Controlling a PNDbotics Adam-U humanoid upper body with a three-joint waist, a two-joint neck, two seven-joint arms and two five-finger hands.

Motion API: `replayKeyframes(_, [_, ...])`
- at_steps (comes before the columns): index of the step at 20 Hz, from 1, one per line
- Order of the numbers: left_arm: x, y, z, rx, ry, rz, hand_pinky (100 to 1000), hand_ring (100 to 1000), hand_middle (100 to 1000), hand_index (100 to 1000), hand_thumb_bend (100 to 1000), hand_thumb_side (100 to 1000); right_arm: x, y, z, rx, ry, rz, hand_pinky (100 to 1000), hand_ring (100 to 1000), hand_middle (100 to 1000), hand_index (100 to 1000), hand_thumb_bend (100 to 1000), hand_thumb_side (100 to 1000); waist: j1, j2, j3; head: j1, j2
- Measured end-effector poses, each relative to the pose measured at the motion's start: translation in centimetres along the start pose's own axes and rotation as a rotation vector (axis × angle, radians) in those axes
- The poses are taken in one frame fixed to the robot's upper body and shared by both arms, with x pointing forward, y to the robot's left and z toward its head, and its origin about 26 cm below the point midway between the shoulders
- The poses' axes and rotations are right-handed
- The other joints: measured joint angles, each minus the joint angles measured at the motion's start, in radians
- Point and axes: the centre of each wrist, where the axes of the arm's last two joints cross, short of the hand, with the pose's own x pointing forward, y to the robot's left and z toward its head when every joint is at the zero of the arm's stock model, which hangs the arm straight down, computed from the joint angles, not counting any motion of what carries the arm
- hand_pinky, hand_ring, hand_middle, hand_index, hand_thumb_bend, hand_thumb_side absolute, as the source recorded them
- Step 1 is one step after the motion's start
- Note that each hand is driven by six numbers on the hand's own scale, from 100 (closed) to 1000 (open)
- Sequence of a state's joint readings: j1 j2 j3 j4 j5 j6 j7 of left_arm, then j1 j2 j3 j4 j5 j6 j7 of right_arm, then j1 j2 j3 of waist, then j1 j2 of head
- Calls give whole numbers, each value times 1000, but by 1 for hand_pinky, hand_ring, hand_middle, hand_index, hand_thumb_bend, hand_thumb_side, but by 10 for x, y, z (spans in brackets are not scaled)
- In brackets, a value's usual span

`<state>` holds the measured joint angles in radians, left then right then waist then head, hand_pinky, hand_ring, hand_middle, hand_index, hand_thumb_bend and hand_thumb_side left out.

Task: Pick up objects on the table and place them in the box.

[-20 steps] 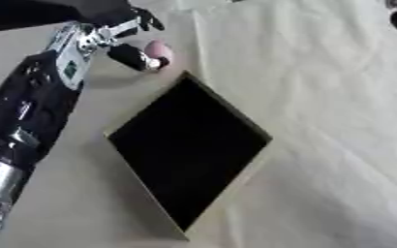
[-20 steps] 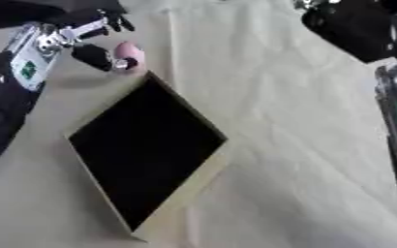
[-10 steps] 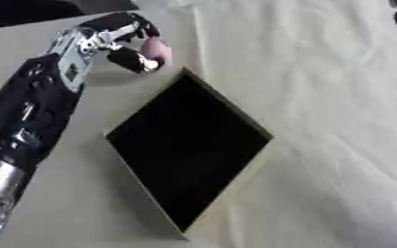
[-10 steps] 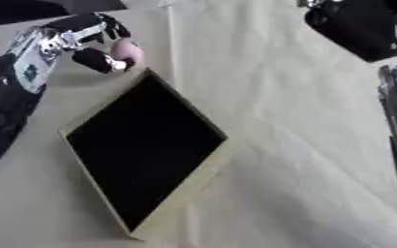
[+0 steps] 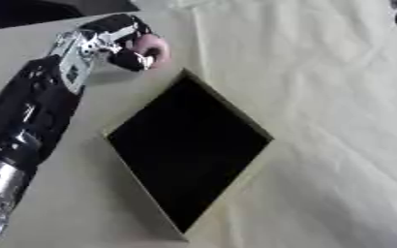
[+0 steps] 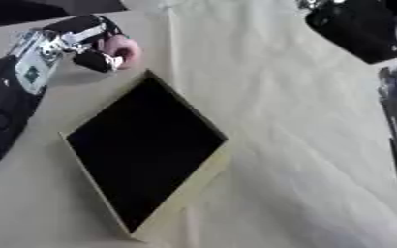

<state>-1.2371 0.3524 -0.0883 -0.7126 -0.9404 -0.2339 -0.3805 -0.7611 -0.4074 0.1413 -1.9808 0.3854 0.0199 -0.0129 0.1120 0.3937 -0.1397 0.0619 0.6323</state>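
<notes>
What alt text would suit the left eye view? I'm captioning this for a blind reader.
The robot's left hand, reaching in from the left, curls around a small pink object just beyond the far corner of an open box with a dark inside. The box sits cornerwise on a table covered with a pale cloth.

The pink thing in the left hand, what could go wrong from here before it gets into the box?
The left hand has its fingers curled round the pink object beyond the box's far corner, not over the opening. Released now, it would likely land on the cloth or strike the rim of the box and roll off. Only part of the object shows past the fingers, so it could also slip out on the way.
</notes>
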Motion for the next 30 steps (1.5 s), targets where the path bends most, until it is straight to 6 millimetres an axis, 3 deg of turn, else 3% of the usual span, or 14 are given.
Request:
replayKeyframes(2, [0, 0, 0, -4, -10, 15, 476, 617, 650, 717, 100, 212, 0, 0, 0, -1, 3, -1, 818, 799, 689, 854, 100, 670, 0, 0, 0, 0, 0])
replayKeyframes(7, [4, 5, 1, -13, -51, 45, 485, 623, 664, 728, 100, 235, -1, -1, 1, -6, 9, 0, 819, 800, 689, 854, 100, 669, -3, -4, 6, 0, 1])
replayKeyframes(16, [16, 42, 14, 85, -143, 60, 467, 606, 653, 718, 100, 368, -3, 1, 4, -11, 17, -6, 820, 802, 691, 853, 100, 666, -17, -32, 38, -13, 19])
replayKeyframes(22, [43, 64, 38, 216, -257, 69, 472, 610, 659, 725, 100, 387, -5, 1, 7, -13, 32, -5, 821, 803, 692, 853, 100, 664, -28, -56, 69, -35, 40])
replayKeyframes(30, [102, 55, 69, 300, -415, 43, 457, 597, 636, 705, 100, 371, -8, 3, 13, -16, 58, -7, 821, 803, 693, 853, 100, 664, -38, -83, 114, -58, 71])
